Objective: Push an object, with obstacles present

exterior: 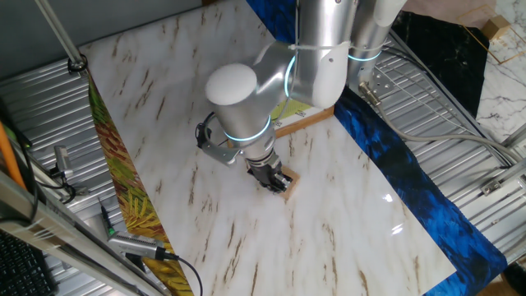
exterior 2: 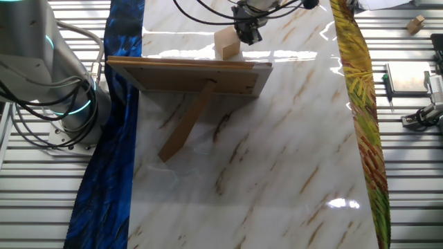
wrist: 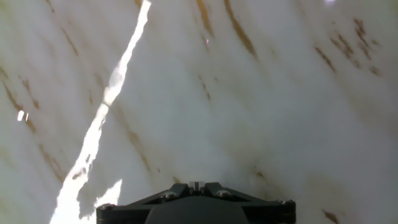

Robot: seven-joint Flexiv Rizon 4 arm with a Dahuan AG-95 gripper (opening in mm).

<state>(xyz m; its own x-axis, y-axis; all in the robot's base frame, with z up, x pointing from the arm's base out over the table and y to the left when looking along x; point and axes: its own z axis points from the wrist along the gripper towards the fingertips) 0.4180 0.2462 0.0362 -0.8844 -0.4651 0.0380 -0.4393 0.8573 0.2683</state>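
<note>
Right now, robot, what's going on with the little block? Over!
Gripper low, right beside the wooden cube; jaws unclear. Cube on the marble table. Picture frame standing close by.

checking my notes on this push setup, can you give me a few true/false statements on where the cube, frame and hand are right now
1. The hand is down at the table right beside the wooden cube. True.
2. The cube is lifted off the table between the fingers. False: it sits on the marble tabletop.
3. The picture frame stands on edge, propped by a back leg. True.
4. The frame lies flat with the cube on top of it. False: the cube is on the table just beyond the upright frame.
5. The hand view shows the cube. False: it shows only marble surface.
</note>
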